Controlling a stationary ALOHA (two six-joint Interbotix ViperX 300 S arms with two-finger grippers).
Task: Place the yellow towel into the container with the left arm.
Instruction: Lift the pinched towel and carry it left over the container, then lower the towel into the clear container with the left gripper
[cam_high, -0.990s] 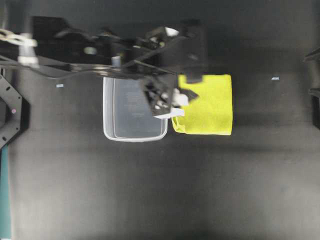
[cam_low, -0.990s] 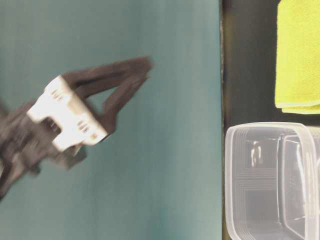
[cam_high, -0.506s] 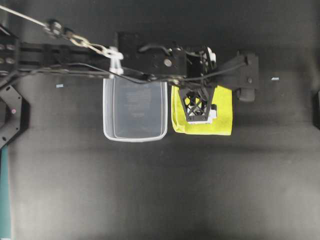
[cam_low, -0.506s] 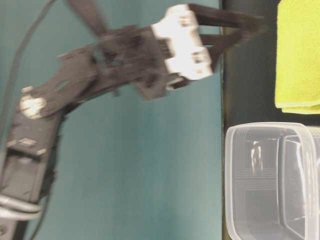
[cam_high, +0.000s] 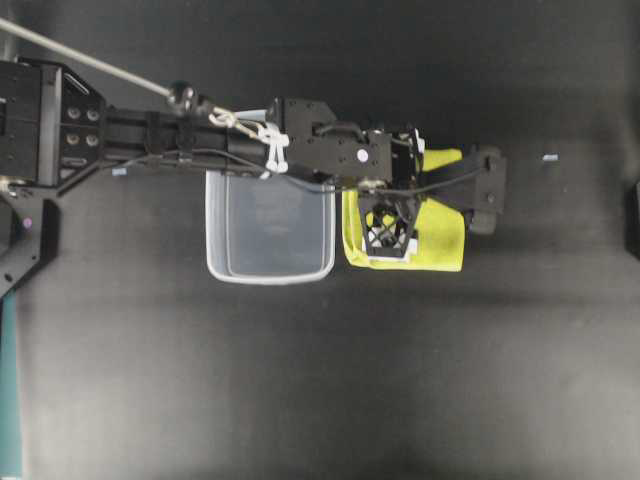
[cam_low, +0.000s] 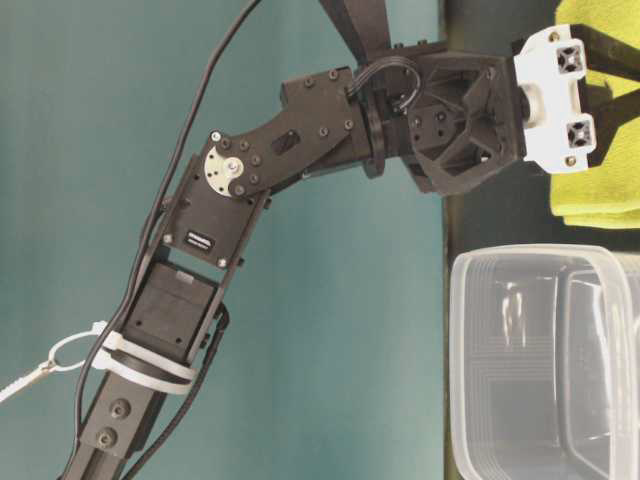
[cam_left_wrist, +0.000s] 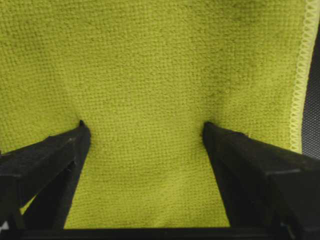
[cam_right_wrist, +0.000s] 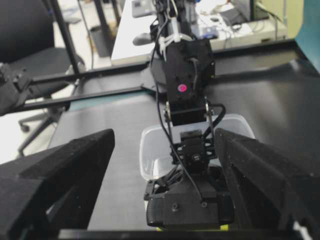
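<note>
Left wrist view: the two black fingers (cam_left_wrist: 47, 160) of the left claw (cam_left_wrist: 142, 131) stood wide apart, both tips pressed into the bright lemon-yellow fuzzy cloth towel (cam_left_wrist: 150, 75), which dimpled at each tip; nothing was clamped yet.
Towel place: it lay flat on the black worktop (cam_high: 320, 380), just beside the translucent clear plastic rectangular tub (cam_high: 270, 272), on the side away from the left arm's base, and outside of it.
Step in hand: in my judgement, the grasp of the towel, before any lift.
How to do it well: the fingers should close while they press down, so that a thick fold gathers between them; a grip on only the top layer could slip. The stitched edge (cam_left_wrist: 300, 75) was near one finger, so the bite seemed a little off-centre.
Towel direction: a folded, nearly square shape, with no clear long axis; its sides ran parallel to the tub's sides.
Right claw (cam_right_wrist: 165, 145): wide apart, empty, well away from the towel.
</note>
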